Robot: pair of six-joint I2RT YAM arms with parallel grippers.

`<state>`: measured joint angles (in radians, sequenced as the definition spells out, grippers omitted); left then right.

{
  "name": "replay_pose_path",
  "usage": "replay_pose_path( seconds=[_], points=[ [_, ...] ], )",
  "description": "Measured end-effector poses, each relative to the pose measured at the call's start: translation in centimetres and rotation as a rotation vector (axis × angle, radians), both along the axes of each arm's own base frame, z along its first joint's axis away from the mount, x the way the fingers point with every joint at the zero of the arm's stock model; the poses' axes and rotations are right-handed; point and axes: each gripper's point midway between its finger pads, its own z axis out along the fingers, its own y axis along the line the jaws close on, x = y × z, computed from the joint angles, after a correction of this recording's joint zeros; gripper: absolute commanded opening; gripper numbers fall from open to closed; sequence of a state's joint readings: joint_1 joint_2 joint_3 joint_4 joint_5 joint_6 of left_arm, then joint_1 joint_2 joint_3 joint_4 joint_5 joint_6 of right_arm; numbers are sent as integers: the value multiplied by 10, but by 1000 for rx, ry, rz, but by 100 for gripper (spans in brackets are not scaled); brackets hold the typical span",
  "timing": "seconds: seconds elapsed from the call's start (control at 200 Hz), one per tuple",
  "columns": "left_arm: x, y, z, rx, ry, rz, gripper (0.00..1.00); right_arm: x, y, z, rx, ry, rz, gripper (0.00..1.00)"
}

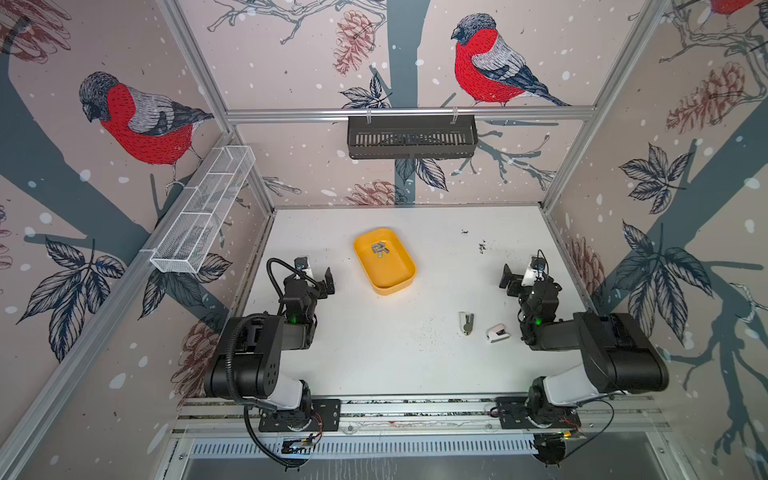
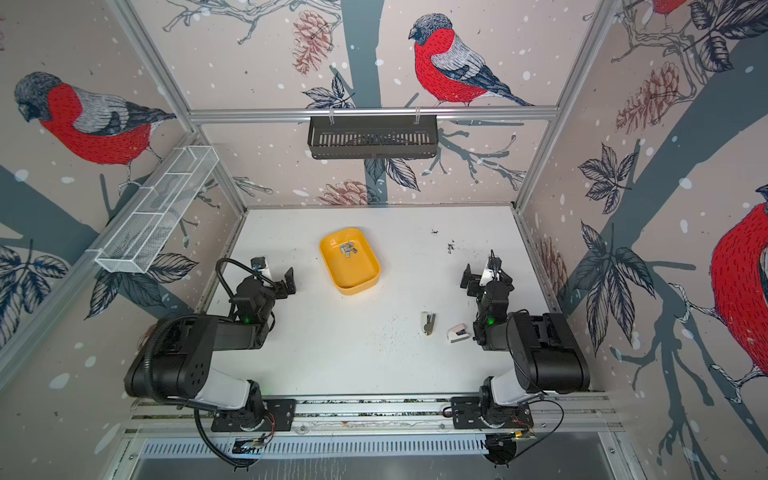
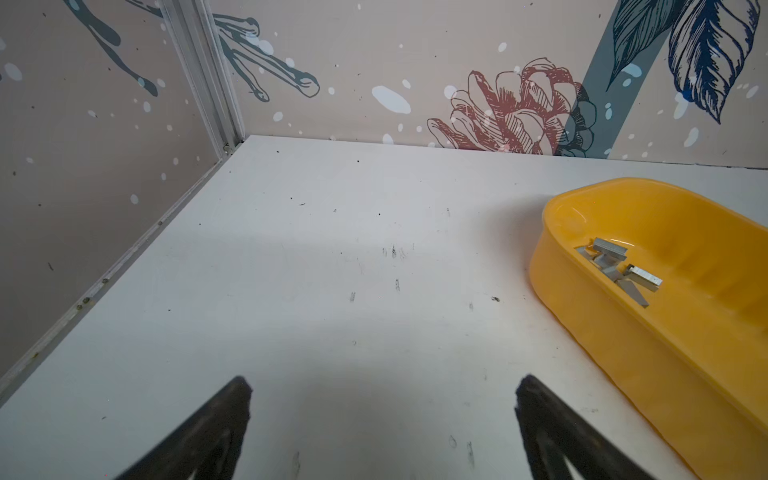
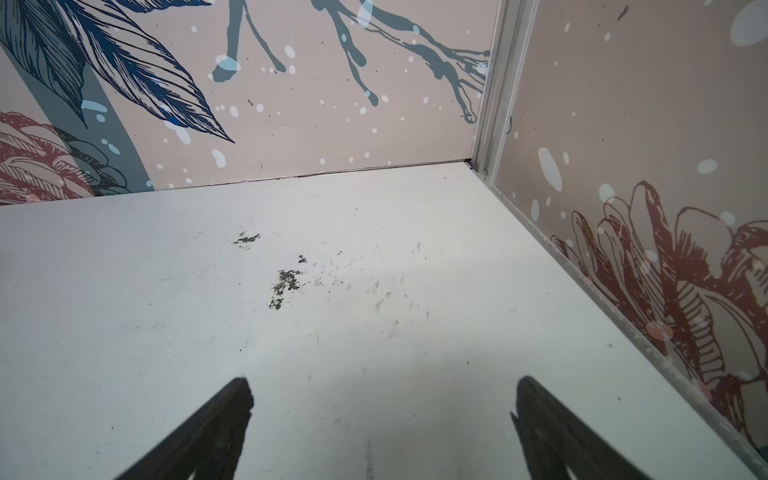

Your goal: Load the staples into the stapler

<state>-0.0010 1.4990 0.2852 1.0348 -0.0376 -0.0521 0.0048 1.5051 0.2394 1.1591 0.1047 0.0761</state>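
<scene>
Two grippers, jaws spread and empty. Left gripper [image 1: 318, 275] sits just left of the yellow tray [image 1: 399, 286] holding the staples [image 1: 379, 249], which lie between neither pair of jaws; grey stapler [image 1: 466, 323] and white stapler [image 1: 497, 333] lie nearer the right gripper [image 1: 519, 273].

No legible text anywhere.

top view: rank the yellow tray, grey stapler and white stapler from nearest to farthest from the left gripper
From the left gripper:
1. yellow tray, just to its right, holding the staples
2. grey stapler, right of centre, toward the front
3. white stapler, just beyond the grey one, farthest right
</scene>
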Motion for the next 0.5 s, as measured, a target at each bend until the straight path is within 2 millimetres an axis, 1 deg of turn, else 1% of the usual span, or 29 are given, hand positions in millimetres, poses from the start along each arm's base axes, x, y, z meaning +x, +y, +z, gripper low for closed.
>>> replay_pose_path(
  seconds=[0.5],
  points=[
    [0, 0, 0, 0, 0, 0, 99, 0, 2, 0, -1, 0, 5, 99]
  ],
)
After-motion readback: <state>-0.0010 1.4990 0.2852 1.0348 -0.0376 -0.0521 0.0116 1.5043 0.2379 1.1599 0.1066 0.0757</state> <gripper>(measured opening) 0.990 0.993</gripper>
